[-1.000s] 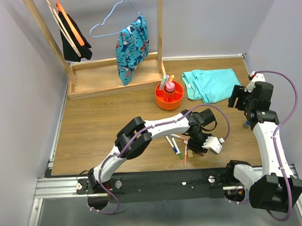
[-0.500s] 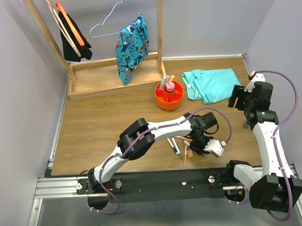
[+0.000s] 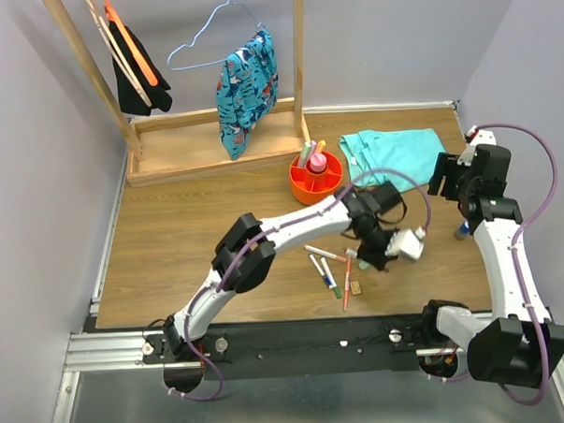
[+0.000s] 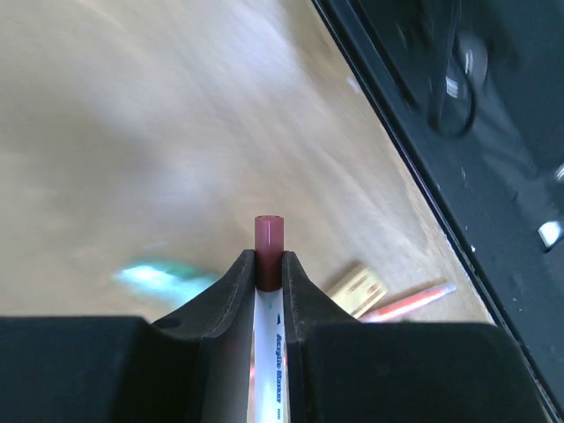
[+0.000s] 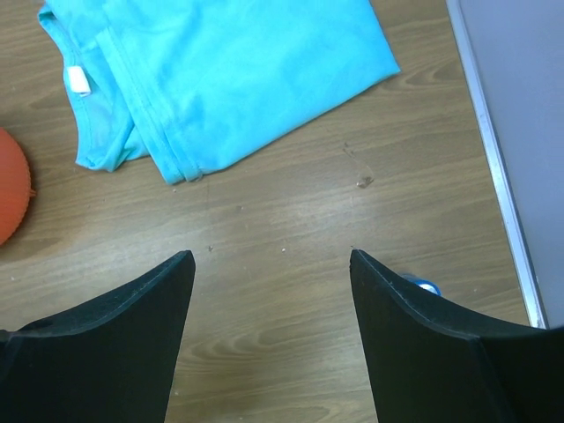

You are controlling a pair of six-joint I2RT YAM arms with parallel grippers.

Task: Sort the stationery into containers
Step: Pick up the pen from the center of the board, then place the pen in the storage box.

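Note:
My left gripper (image 4: 269, 264) is shut on a thin white pen with a dark red cap (image 4: 269, 240); the cap sticks out past the fingertips. In the top view this gripper (image 3: 366, 256) hovers over several loose pens (image 3: 330, 277) and a tan eraser (image 3: 356, 287) near the table's front edge. The eraser (image 4: 357, 289) and an orange-tipped pen (image 4: 410, 302) lie below the held pen. The round orange-red bowl (image 3: 304, 182) stands further back and holds a pink bottle (image 3: 316, 162) and highlighters. My right gripper (image 5: 271, 264) hangs open over bare wood, at the right (image 3: 449, 181).
A folded teal shirt (image 3: 392, 158) lies right of the bowl. The wooden rack base (image 3: 213, 140) with hanging clothes stands at the back. A small blue-capped item (image 5: 421, 285) sits by the right finger, near the table's right edge. A black rail (image 3: 297, 337) borders the front.
The left gripper closed on the red-capped pen and lifted it off the table, swinging up and away from the front edge. The right arm shifted slightly toward the back.

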